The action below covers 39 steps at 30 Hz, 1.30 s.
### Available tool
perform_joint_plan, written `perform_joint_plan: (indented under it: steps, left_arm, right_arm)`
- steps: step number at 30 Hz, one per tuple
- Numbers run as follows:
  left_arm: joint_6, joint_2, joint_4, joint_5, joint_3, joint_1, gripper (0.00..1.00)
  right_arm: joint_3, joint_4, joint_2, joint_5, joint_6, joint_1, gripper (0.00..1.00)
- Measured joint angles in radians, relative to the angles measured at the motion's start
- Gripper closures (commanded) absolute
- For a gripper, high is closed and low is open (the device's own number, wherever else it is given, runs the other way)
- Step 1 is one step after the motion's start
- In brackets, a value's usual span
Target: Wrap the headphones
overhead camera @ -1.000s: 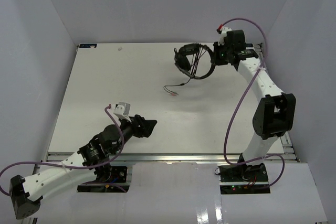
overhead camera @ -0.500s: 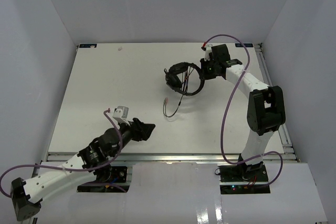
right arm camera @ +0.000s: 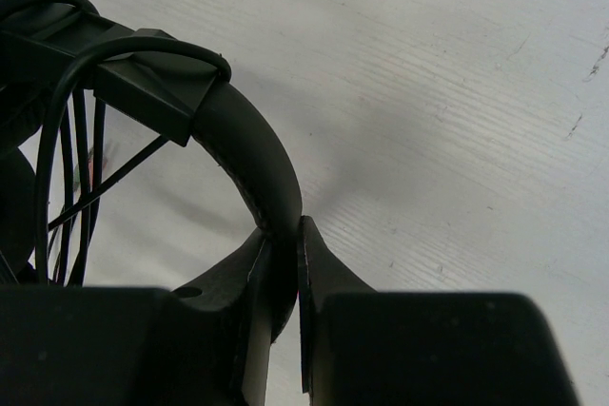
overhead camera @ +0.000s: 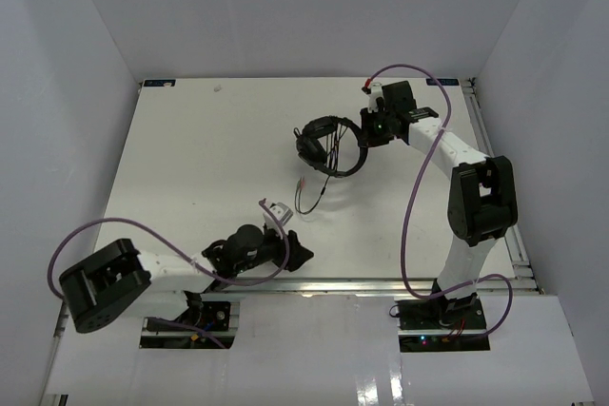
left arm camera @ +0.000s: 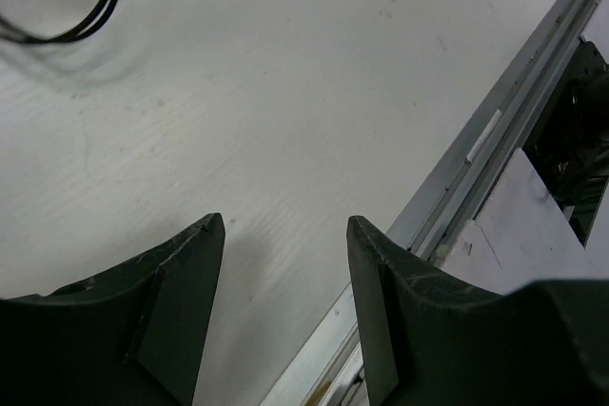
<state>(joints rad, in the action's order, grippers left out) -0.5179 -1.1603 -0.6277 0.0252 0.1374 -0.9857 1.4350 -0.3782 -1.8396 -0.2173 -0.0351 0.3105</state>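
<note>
Pinching the headband (right arm camera: 252, 159), the right hand (right arm camera: 283, 244) is clamped on the headphones (overhead camera: 328, 145) and has drawn them from the desk's (overhead camera: 190, 159) far right corner toward the middle. The cord (overhead camera: 322, 192) trails loose just nearer. The left hand (left arm camera: 285, 235), wide open and empty, has swung along the near edge toward it, likely ready to wind.
</note>
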Motion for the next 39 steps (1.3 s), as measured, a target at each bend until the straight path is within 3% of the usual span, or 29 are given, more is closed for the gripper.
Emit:
perform_joint_plan:
  steps: [8, 14, 23, 33, 39]
  left_arm:
    - [0.195, -0.368, -0.128, 0.070, 0.255, -0.001, 0.32]
    - [0.214, -0.514, -0.170, 0.038, 0.310, 0.051, 0.31]
    - [0.052, -0.681, -0.394, 0.092, 0.362, 0.274, 0.30]
    - [-0.118, -0.881, -0.425, 0.144, 0.600, 0.308, 0.31]
    - [-0.221, -0.877, -0.445, 0.152, 0.577, 0.379, 0.30]
  right_arm:
    - [0.008, -0.046, 0.047, -0.040, -0.001, 0.007, 0.92]
    - [0.009, -0.073, 0.120, -0.078, -0.006, 0.011, 0.92]
    - [-0.026, -0.087, 0.246, -0.119, -0.006, 0.012, 0.92]
    - [-0.111, -0.090, 0.257, -0.098, 0.001, 0.010, 0.92]
    - [-0.108, -0.084, 0.247, -0.074, 0.014, 0.008, 0.92]
